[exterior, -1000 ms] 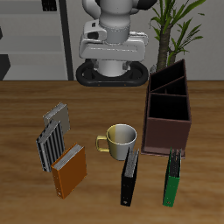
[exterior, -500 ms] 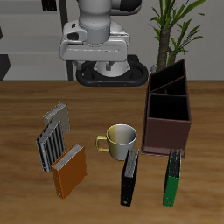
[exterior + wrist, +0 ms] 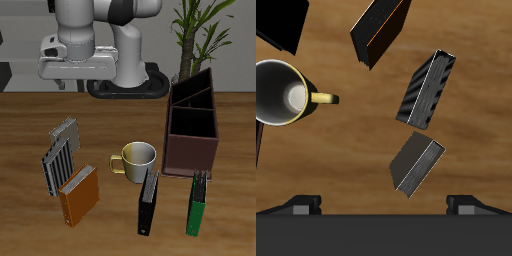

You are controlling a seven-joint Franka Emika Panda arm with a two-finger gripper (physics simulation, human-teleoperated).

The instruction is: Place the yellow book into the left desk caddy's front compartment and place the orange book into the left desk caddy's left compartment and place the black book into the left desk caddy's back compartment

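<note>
Gripper hangs open and empty up high; the yellow book lies flat beside the striped book. I'd center over it, line fingers across its narrow width, then drop

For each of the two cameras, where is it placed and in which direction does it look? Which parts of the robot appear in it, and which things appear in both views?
Exterior view: sits before and above the table, looking down at the books, the left desk caddy and the arm behind them; the gripper hangs high.
Wrist view: sits on the gripper, looking straight down at the tabletop; the finger tips and the dark edge of the gripper's body show.
Shared: the yellow book, the striped book, the orange book, the mug.
</note>
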